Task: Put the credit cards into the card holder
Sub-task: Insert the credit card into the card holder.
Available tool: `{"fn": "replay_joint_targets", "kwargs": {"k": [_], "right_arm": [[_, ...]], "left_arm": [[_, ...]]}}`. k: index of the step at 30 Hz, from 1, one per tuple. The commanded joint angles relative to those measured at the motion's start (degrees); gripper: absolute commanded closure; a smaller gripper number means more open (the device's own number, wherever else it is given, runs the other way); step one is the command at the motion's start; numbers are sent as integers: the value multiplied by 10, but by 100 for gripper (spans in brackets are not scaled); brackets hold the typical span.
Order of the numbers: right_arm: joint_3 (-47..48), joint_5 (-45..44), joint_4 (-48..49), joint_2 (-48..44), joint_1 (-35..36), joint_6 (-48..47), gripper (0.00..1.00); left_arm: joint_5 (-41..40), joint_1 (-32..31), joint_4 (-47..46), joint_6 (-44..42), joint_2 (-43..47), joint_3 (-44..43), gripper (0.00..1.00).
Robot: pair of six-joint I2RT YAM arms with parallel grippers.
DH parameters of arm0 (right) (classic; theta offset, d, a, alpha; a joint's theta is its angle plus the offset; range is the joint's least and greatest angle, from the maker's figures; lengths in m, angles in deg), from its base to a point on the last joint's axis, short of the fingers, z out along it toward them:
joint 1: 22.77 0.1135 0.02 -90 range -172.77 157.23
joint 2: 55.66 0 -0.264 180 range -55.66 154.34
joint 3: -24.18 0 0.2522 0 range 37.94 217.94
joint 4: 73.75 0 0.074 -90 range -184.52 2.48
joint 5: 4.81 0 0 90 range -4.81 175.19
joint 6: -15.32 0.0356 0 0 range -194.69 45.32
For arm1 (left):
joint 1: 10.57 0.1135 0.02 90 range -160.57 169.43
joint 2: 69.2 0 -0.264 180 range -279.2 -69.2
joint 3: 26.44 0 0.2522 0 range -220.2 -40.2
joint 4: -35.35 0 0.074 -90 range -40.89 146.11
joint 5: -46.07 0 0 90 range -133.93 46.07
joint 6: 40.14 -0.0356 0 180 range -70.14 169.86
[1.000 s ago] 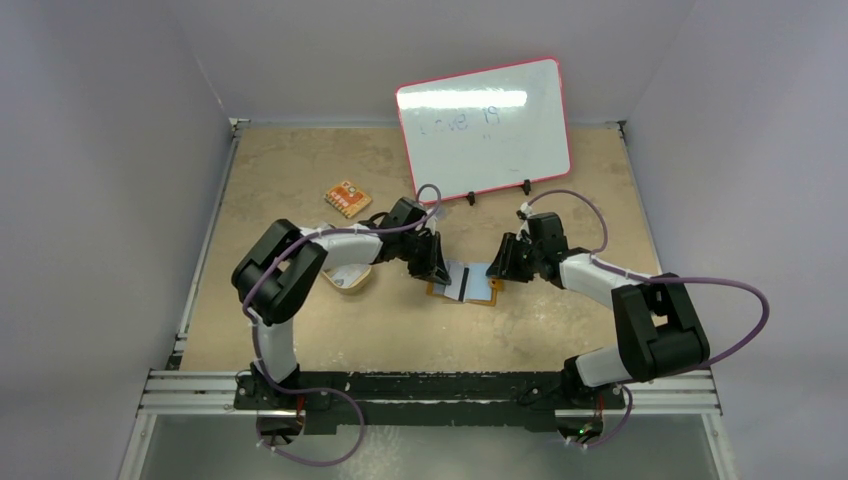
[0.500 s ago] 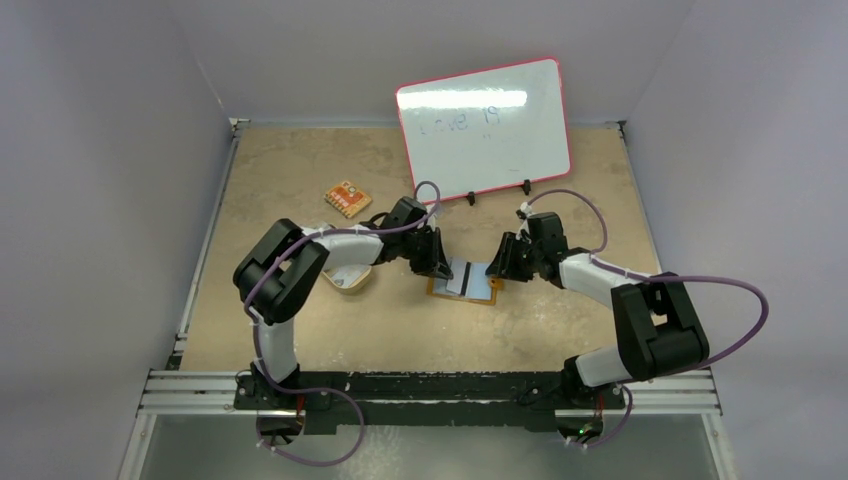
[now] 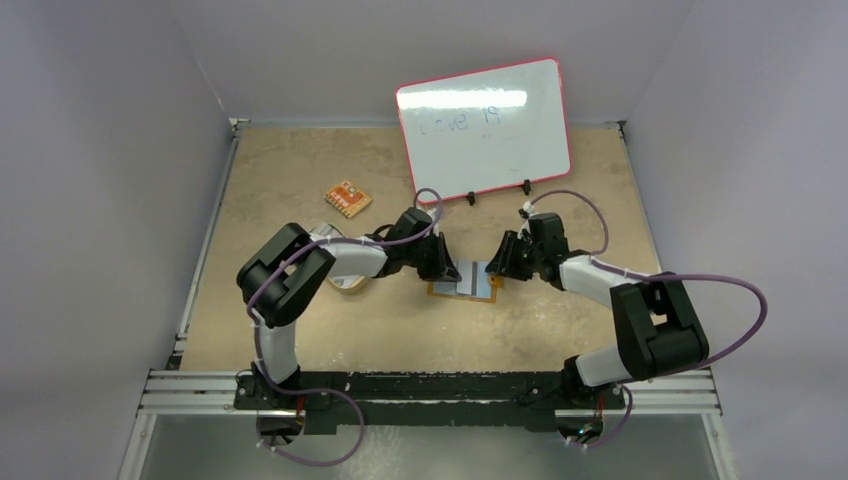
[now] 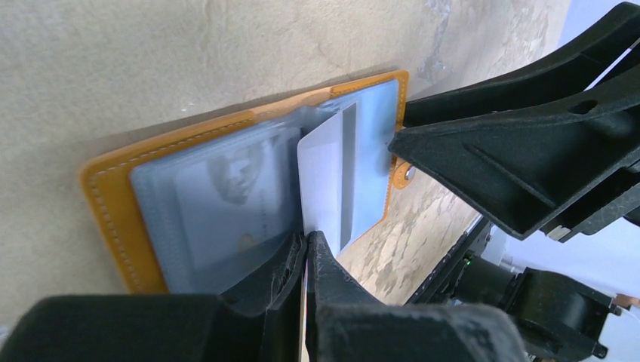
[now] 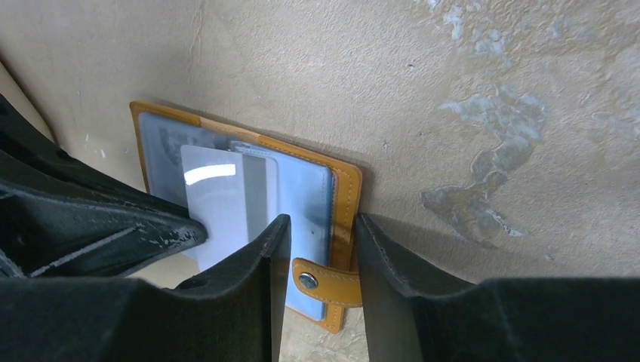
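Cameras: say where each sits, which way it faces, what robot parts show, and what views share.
Top: above and behind the bases, looking down on the table; left arm and right arm show.
Left wrist: looks past the left gripper, shut on a card, toward the right gripper.
Right wrist: looks down between its own fingers at the holder.
Shared: all show holder and card.

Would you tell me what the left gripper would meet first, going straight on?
Most likely the open card holder, where its held credit card points; the right gripper lies beyond, depth unclear.
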Motion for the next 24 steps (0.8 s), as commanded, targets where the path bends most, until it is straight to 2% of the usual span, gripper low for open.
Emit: {"fn": "replay_joint_targets", "kwargs": {"k": [1, 6, 11, 16, 24], "right_arm": [[-18, 8, 21, -5, 1, 24, 61], [-18, 27, 8, -12, 1, 30, 61], [0, -5, -42, -45, 0, 24, 59], [7, -11, -60, -54, 1, 19, 56], [-7, -3, -30, -35, 1, 20, 57]], "left_arm": [[-52, -24, -48, 32, 9, 5, 99], [-75, -29, -44, 38, 25, 3, 85], [-119, -29, 7, 13, 54, -5, 77], [-141, -29, 25, 2, 69, -9, 71], [-136, -30, 21, 0, 59, -10, 68]]}}
